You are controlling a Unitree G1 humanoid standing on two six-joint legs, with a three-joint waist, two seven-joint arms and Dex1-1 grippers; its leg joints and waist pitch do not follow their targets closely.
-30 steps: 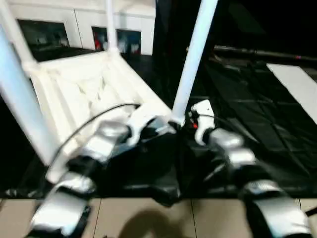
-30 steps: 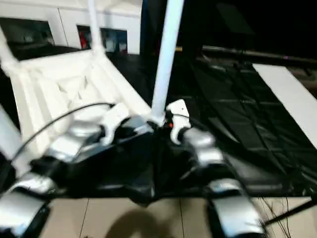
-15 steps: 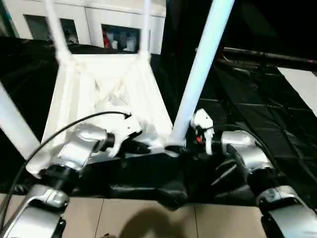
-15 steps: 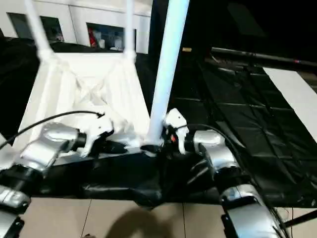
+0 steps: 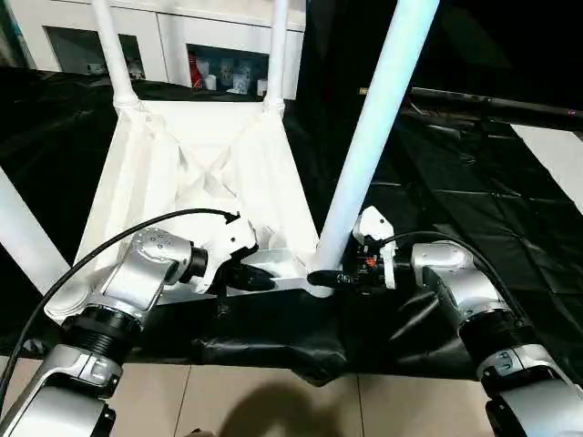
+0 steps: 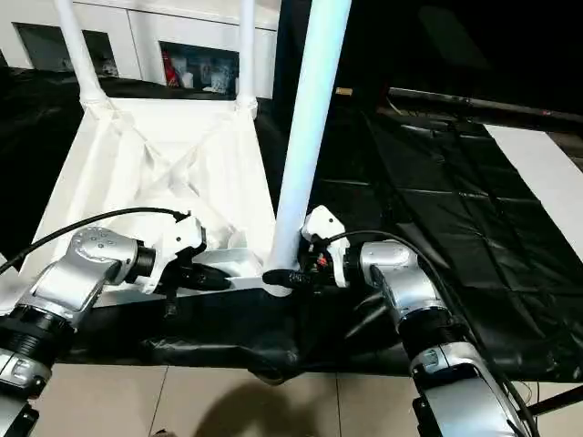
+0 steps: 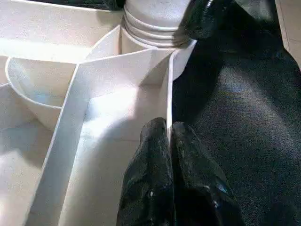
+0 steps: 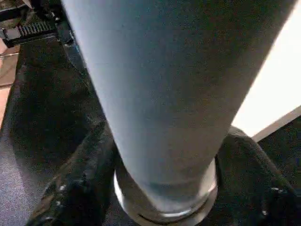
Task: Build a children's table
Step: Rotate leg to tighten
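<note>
One white tabletop (image 5: 196,182) lies underside-up on the black-sheeted bench (image 5: 474,191), left of centre in the head views, its ribs crossing in the middle. I count four white tube legs standing in its corner sockets: two thin ones at the upper left (image 5: 111,45) and upper centre (image 5: 276,45), a near one (image 5: 378,137) rising through the middle, and another (image 5: 23,232) cut by the left edge. My left end effector (image 5: 260,279) is pressed together, pinching the tabletop's near rim wall; my left wrist view shows that thin wall caught between the fingertips (image 7: 157,141). My right end effector (image 6: 284,276) straddles the near leg's base; my right wrist view shows its fingers (image 8: 75,188) spread on either side of the tube.
</note>
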